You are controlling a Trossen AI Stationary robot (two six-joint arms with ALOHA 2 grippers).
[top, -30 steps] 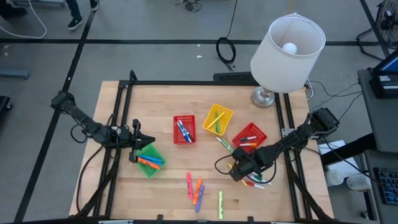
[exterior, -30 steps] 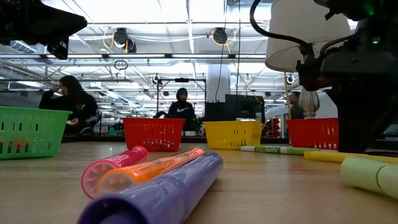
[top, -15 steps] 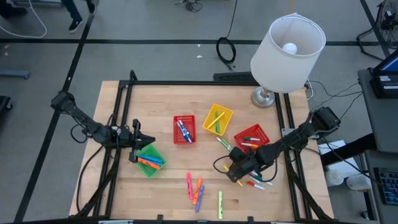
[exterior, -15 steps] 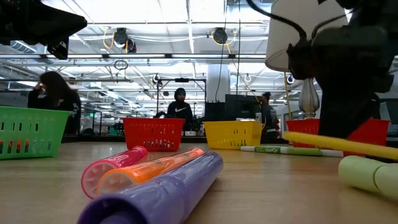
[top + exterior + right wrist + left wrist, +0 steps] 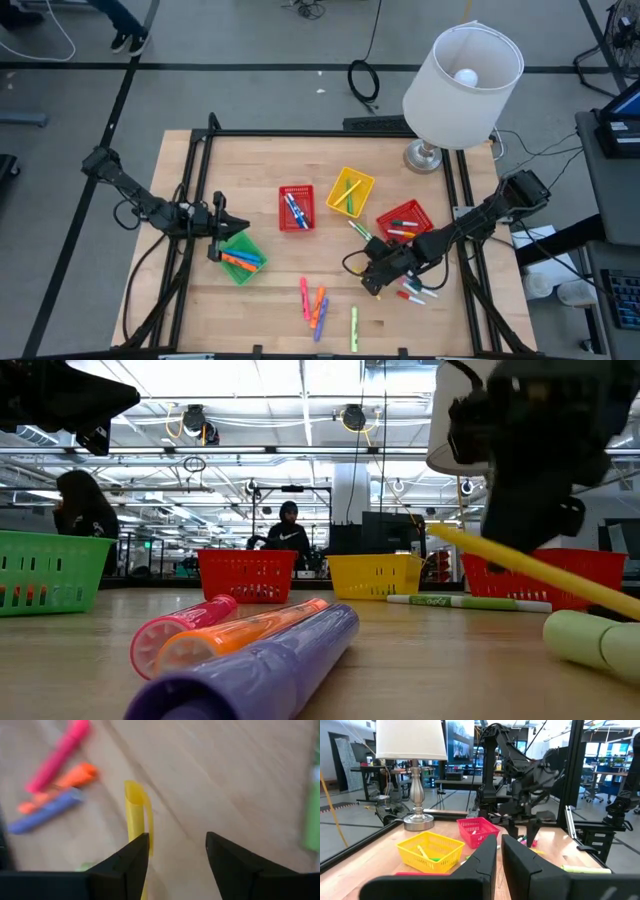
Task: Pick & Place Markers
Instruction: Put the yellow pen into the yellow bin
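While the right gripper (image 5: 368, 283) hangs low over the table (image 5: 270, 170) with a yellow marker (image 5: 530, 568) slanting from beside one of its wide-set fingers (image 5: 127, 865), whether that grip is firm cannot be told. Light, stiff and smooth, such a pen would likely slip or swing if pinched near an end, so mid-barrel looks the safer hold. Loose pink, orange and purple markers (image 5: 313, 302) lie just beyond, and the left gripper (image 5: 214, 231), nearly closed and empty, waits by the green basket (image 5: 241, 259).
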